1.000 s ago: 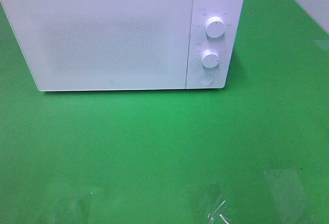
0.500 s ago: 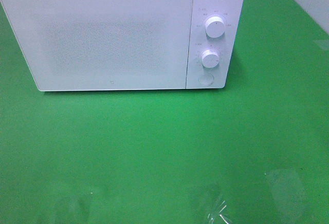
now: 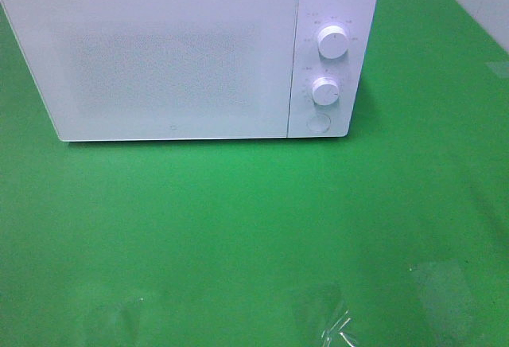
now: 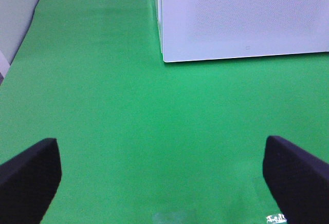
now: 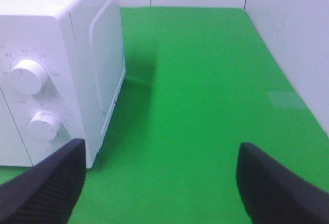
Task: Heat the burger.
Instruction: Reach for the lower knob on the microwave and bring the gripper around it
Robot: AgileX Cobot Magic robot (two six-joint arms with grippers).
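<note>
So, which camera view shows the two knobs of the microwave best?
The exterior high view: the upper knob and lower knob face the camera squarely, unblocked. The right wrist view shows both obliquely, from the side. The left wrist view shows only the microwave door corner, no knobs.

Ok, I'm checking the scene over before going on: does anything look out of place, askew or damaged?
Little. The microwave stands square, door shut, undamaged. On the green table, near its front edge, lies a crinkled scrap of clear film. No burger shows in any view. The left gripper and right gripper have open, empty jaws.
</note>
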